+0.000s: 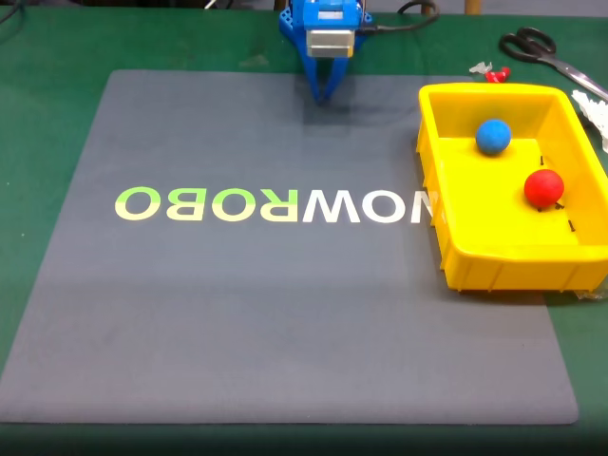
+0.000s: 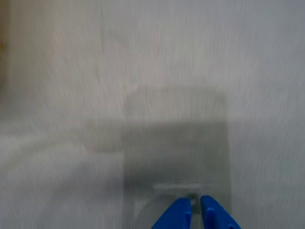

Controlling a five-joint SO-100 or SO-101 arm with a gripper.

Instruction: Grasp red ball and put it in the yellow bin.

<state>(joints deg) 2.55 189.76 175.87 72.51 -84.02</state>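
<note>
Red ball (image 1: pixel 543 188) already in yellow bin (image 1: pixel 456 249), well apart from empty, pressed-together fingers (image 1: pixel 324 96); only a clear retreat is needed.

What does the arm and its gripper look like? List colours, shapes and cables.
The gripper is bright blue plastic with two tapered, pointed fingers. Above them in the fixed view sits a light grey boxy block in a blue housing, and a black cable trails off behind.
</note>
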